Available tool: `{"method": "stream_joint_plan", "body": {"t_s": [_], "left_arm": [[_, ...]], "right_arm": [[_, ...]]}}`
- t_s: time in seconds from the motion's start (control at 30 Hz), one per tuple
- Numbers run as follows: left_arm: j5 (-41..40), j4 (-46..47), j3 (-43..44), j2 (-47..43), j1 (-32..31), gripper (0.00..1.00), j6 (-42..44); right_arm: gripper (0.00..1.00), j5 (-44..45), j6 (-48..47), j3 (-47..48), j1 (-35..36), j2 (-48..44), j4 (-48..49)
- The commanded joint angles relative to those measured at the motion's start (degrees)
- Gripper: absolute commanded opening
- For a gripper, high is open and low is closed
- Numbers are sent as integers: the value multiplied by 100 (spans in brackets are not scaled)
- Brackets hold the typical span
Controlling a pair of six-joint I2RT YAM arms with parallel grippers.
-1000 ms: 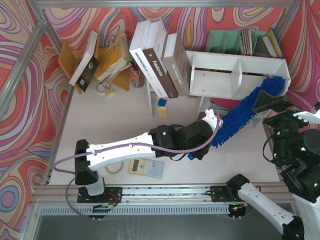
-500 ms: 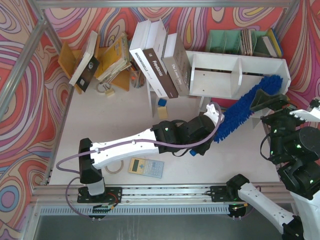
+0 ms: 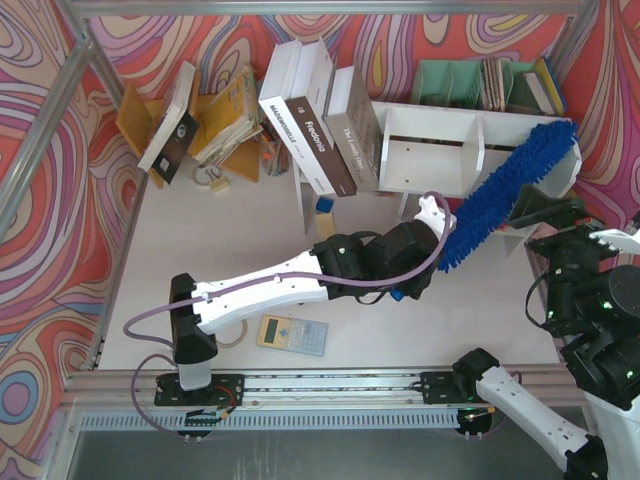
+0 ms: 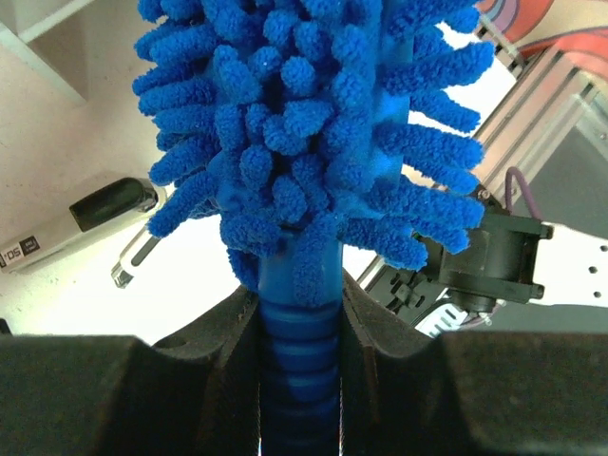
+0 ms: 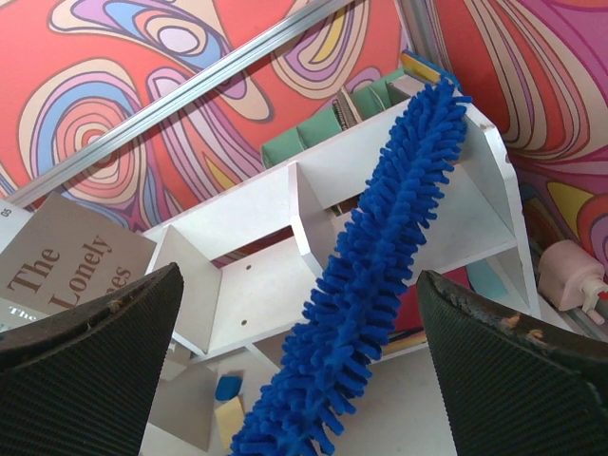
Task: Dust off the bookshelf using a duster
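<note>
Duster [image 3: 507, 196], top view: it runs on a diagonal from beside the left arm's wrist up to the far right. Its fluffy tip sits at the upper right corner of the bookshelf [image 3: 440, 150], over the right compartment. The left gripper [image 3: 425, 272] is clenched on the handle end. The right gripper [image 3: 545, 212] stands just right of the duster's middle, apart from it, and grips nothing. A calculator [image 3: 292, 335] lies on the table near the left arm's forearm, and leaning books [image 3: 320, 130] stand left of the bookshelf.

Left wrist view: both fingers of the left gripper [image 4: 299, 318] press on the ribbed blue handle [image 4: 299, 380], one on each side. The duster [image 4: 313, 123] head rises straight away from them and fills the upper frame.

Right wrist view: the right gripper [image 5: 299, 285] has its fingers spread wide, one at each lower corner, with nothing gripped between them. The duster [image 5: 370, 256] crosses the front of the right compartment of the bookshelf [image 5: 247, 294], its tip level with the top board's right end. Whether it touches cannot be told. A green file organiser [image 5: 313, 133] stands behind the bookshelf.
</note>
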Motion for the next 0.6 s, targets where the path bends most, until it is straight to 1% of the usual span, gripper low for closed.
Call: {"method": "stream_joint_plan", "body": {"t_s": [0.0, 0.13, 0.3, 0.47, 0.57], "left_arm": [[118, 161, -361, -11, 20, 0, -213], [216, 9, -536, -72, -18, 0, -349], [71, -207, -511, -218, -221, 0, -415], [-129, -647, -233, -227, -331, 0, -545], [-1, -736, -85, -159, -347, 0, -489]], "right_arm": [[99, 118, 13, -37, 16, -65, -74], [98, 118, 30, -55, 16, -57, -69], [98, 109, 139, -87, 15, -48, -84], [98, 75, 288, -85, 17, -22, -143], [98, 69, 366, -83, 16, -37, -180]]}}
